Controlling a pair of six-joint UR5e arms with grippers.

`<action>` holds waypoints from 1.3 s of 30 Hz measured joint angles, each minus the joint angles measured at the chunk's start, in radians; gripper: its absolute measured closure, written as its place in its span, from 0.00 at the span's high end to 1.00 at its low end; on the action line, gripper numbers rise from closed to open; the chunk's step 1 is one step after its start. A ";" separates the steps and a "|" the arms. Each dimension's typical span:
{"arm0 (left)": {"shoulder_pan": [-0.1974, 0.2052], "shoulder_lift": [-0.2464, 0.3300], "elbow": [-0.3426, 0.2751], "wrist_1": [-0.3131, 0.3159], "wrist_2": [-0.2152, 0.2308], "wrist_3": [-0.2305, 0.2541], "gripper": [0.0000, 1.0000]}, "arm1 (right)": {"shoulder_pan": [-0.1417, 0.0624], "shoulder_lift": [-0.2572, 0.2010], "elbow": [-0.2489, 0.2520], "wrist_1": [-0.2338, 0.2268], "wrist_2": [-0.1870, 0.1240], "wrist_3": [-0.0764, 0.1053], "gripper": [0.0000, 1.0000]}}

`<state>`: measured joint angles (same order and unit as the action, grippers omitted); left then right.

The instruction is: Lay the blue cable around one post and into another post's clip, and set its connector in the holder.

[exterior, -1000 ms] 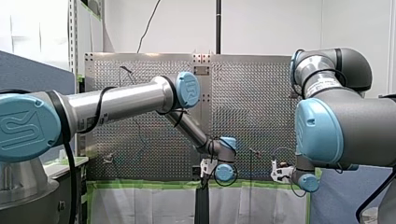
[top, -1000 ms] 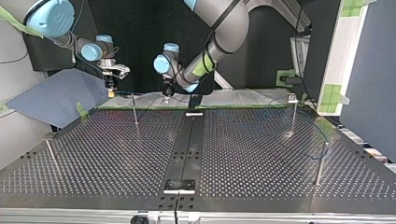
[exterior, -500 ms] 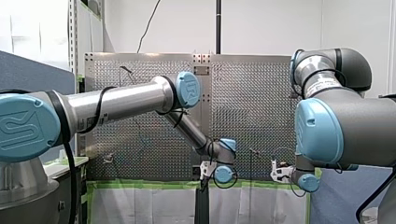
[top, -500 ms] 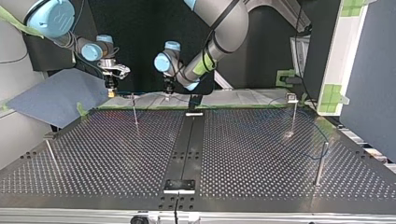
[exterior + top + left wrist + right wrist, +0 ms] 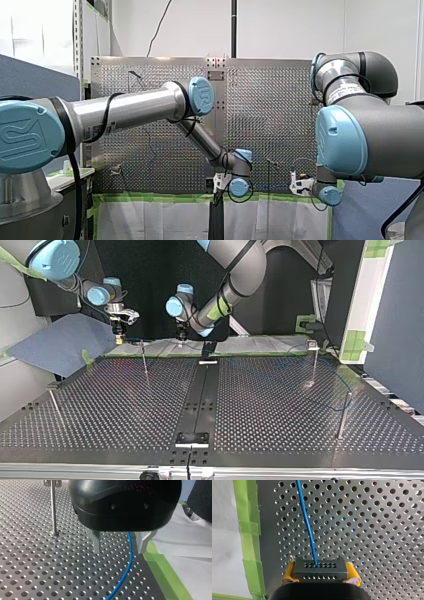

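Note:
The blue cable (image 5: 129,555) hangs between the two metal fingers of my left gripper (image 5: 119,545), nearer one finger and untouched by either. Those fingers stand apart just above the perforated table (image 5: 37,562). My right gripper (image 5: 320,577) has its yellow pads shut on the dark connector block (image 5: 320,567), from which the blue cable (image 5: 308,522) runs ahead over the table. In the top view my right gripper (image 5: 119,336) hovers at the far left edge, and my left gripper (image 5: 180,341) is near the far middle.
Thin metal posts stand on the table: one (image 5: 144,359) between the grippers, one with a clip top (image 5: 314,360) at the far right, another (image 5: 343,415) at the near right, one (image 5: 54,405) at the near left. A black rail (image 5: 200,395) runs down the middle. Green tape (image 5: 249,530) marks the edge.
My left wrist has shifted slightly toward the top view's right and a little toward its far side. My right arm has stayed put with the connector.

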<state>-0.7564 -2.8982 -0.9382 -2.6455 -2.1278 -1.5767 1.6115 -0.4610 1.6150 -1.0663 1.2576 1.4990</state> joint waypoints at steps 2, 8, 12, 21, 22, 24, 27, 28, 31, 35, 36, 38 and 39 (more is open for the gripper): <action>0.000 0.000 0.013 0.000 -0.001 0.001 0.71 | 0.000 0.000 0.000 0.000 0.000 0.000 0.08; 0.000 0.000 0.035 0.000 -0.018 0.006 0.73 | 0.001 0.000 0.000 0.000 -0.001 0.000 0.08; 0.000 0.000 0.013 0.005 -0.033 0.011 0.73 | 0.001 0.000 0.000 0.001 -0.002 0.000 0.08; -0.001 0.000 0.038 0.011 -0.047 0.017 0.73 | 0.001 0.000 0.000 0.000 -0.003 0.000 0.08; -0.001 0.000 0.043 0.011 -0.047 0.017 0.73 | 0.002 0.000 0.000 0.000 -0.003 0.000 0.08; -0.001 0.000 0.044 0.011 -0.048 0.018 0.73 | 0.002 0.000 0.000 0.000 -0.003 0.001 0.08; -0.002 0.000 0.030 0.012 -0.049 0.018 0.73 | 0.003 0.000 0.000 -0.001 -0.003 0.003 0.08; -0.002 0.000 0.024 0.012 -0.050 0.018 0.73 | 0.003 0.000 0.000 -0.001 -0.002 0.003 0.08; -0.002 0.000 0.007 0.013 -0.051 0.018 0.73 | 0.003 0.000 0.000 -0.002 -0.001 0.006 0.08; -0.003 0.000 0.002 0.012 -0.049 0.020 0.73 | 0.003 0.000 0.000 -0.007 0.000 0.017 0.08; -0.003 0.000 0.005 0.012 -0.048 0.020 0.73 | 0.003 0.000 0.000 -0.009 0.000 0.020 0.08; -0.005 0.002 0.016 0.011 -0.045 0.021 0.73 | 0.003 0.000 0.000 -0.013 0.000 0.028 0.08; -0.007 0.003 0.022 0.011 -0.042 0.021 0.73 | 0.003 0.000 0.000 -0.015 0.000 0.030 0.08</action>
<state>-0.7635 -2.8953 -0.9160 -2.6344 -2.1693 -1.5558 1.6144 -0.4611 1.6148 -1.0816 1.2579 1.5289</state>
